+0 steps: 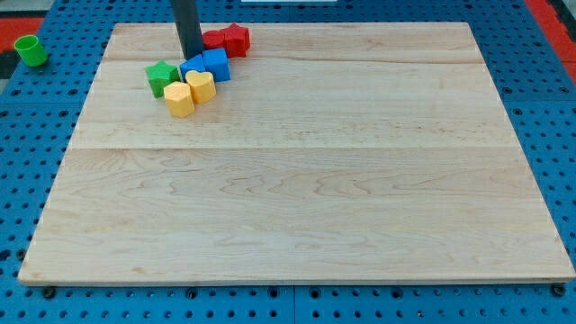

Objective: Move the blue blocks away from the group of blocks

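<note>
The blocks sit in one cluster at the view's top left of the wooden board (297, 180). Two blue blocks are in its middle: a blue cube (215, 64) and another blue block (193, 68) touching its left side. Two red blocks (227, 40) lie just above them. A green star-shaped block (162, 76) is to the left. Two yellow blocks (200, 85) (178, 99) lie below the blue ones. My tip (191, 57) stands at the top edge of the left blue block, between it and the red blocks.
A small green cup (31, 50) stands off the board on the blue pegboard at the view's top left. The board's top edge is close behind the red blocks.
</note>
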Robot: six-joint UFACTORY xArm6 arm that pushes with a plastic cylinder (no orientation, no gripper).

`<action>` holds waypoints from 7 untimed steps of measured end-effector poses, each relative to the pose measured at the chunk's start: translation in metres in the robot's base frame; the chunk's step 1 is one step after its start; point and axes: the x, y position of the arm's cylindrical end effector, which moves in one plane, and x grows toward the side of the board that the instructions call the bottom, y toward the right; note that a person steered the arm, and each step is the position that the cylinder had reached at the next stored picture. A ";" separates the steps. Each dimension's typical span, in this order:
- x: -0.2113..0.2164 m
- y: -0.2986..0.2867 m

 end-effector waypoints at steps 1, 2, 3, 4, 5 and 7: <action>0.023 0.018; 0.055 0.101; 0.097 0.189; 0.108 0.167; 0.125 0.093; 0.130 -0.003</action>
